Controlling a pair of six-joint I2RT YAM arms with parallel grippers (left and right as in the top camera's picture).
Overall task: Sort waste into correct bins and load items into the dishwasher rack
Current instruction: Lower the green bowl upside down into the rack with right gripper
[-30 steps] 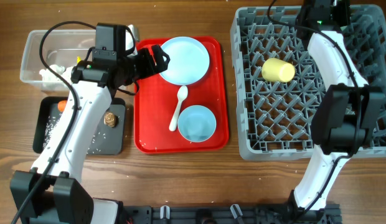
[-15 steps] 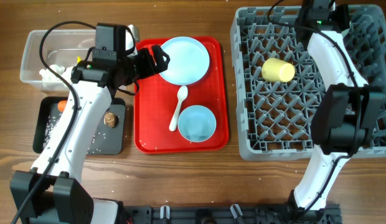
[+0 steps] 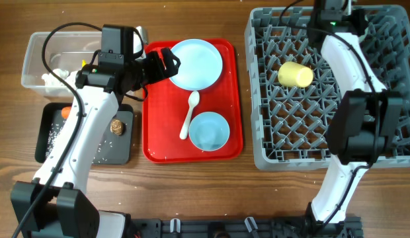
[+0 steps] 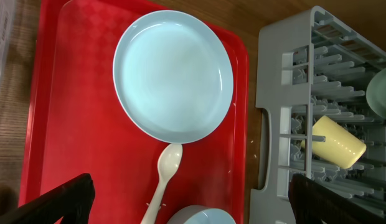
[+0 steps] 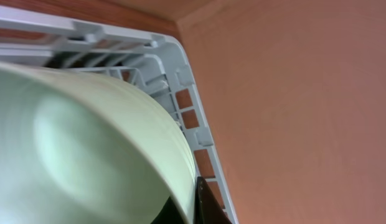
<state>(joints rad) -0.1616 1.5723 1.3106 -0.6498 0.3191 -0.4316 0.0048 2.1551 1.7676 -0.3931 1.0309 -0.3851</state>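
Green bowl fills the left of the right wrist view, by the rack corner, the right hand closed on its rim. The left hand is wide open beside the plate.

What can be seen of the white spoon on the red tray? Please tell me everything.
The white spoon looks like smooth plastic, in one piece, with an oval head and a slim handle. It lies flat on the red tray, slightly slanted, its head close to the rim of the light-blue plate and its handle end beside the light-blue bowl. Nothing holds it.
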